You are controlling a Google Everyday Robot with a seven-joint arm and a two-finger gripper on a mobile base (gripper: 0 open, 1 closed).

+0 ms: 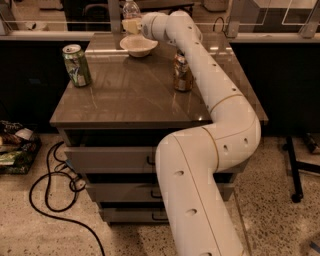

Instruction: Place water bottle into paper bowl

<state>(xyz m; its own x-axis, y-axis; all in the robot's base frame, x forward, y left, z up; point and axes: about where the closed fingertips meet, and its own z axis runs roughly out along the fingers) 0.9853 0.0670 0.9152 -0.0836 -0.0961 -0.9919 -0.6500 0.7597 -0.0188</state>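
Where the gripper (131,26) sits at the back edge of the table (130,92), it covers the lower body of the water bottle (131,8). Clamped or merely alongside: can't tell from here. Bottle upright, cap + shoulder showing above gripper. Paper bowl (138,46) just in front, looks empty. Green can (76,65) well off to one side; gold can (183,73) beside the forearm.

Handling, est.: thin ribbed plastic, light, flexes under squeeze. Take hold mid-body on the ribs, moderate force. Bowl light + shallow, so tall bottle prob. tips it unless set down centred.
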